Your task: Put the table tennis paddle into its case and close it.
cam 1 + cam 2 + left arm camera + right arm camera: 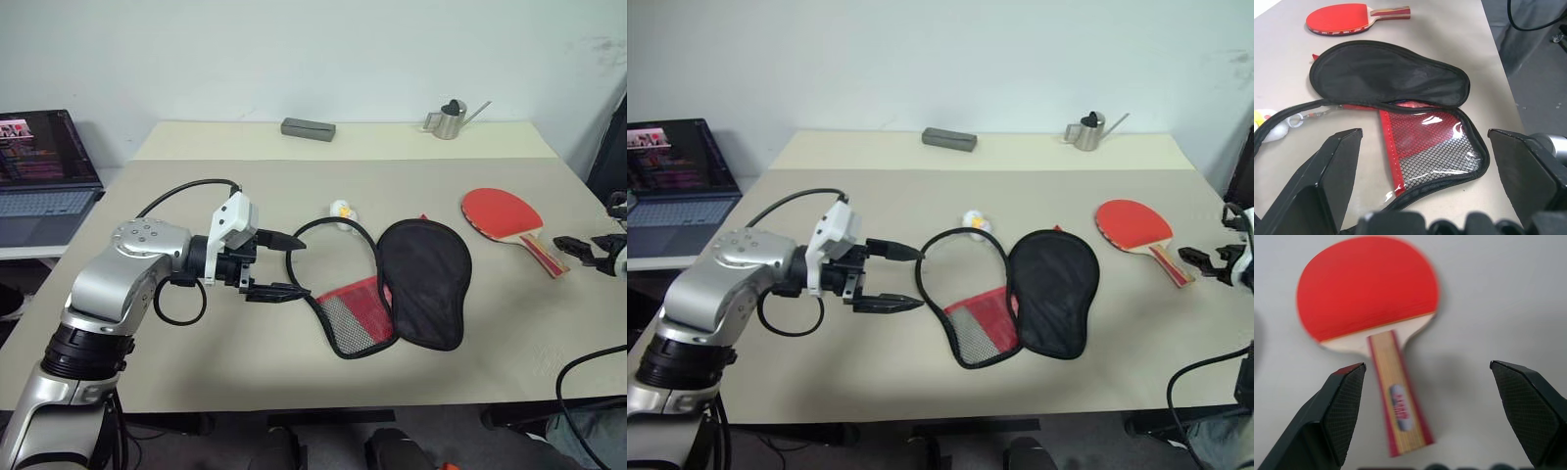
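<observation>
1. Paddle [1367,291] status: lies flat on table [245,392], red face up, well to the right of the case [397,284], handle end toward the right gripper [580,248]. R gripper wide open, nothing held, fingers either side of the handle in the wrist view, not touching.
2. L gripper [281,264] wide open, empty, hovering just beside the case's zipper loop.
3. Case is unzipped, black flap folded over to the right, mesh pocket half exposed; ball charm [342,211] by the zipper.
4. Risks (judgement): handle lies flat, so fingers may scrape table or skid the paddle instead of gripping. Limp flap could fold shut w/o L holding it.
5. Room: paddle is near the table's right edge, so a push could send it off. Open table front and left; block [308,128] and small metal can [449,119] sit far back, no obstruction.
</observation>
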